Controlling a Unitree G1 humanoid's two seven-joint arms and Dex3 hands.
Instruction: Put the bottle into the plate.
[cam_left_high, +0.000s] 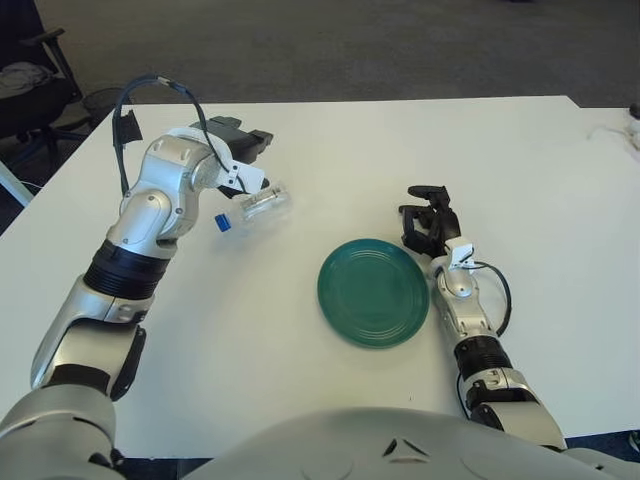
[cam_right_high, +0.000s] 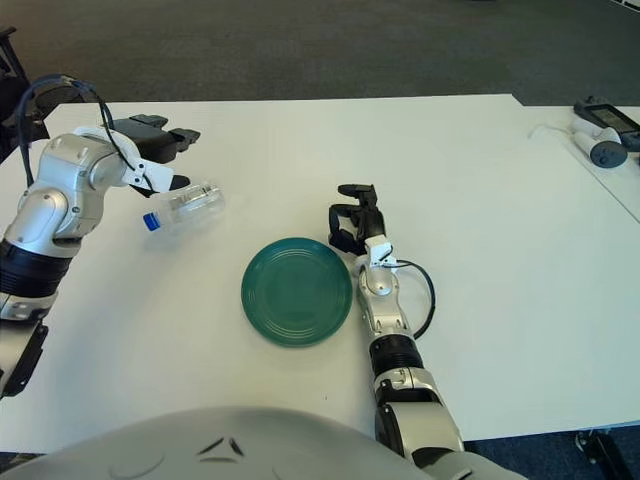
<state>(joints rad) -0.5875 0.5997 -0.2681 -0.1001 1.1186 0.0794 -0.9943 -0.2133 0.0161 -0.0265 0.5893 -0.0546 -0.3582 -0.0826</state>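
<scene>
Nothing is done yet; the clear plastic bottle (cam_left_high: 257, 206) with its blue cap lies on its side on the white desk (cam_left_high: 330, 140), well apart from the empty green plate (cam_left_high: 373, 291); grasp, carry and placement all remain. The left hand (cam_left_high: 236, 141) sits just behind the bottle, wrist bent over it, fingers extended flat and holding nothing; the right hand (cam_left_high: 425, 217) shows beside the plate's right rim, fingers curled, idle.

The left hand (cam_left_high: 235, 140) was mostly hidden behind its own wrist, its grip unreadable, and the frame edge clipped a grey device (cam_right_high: 606, 150).
</scene>
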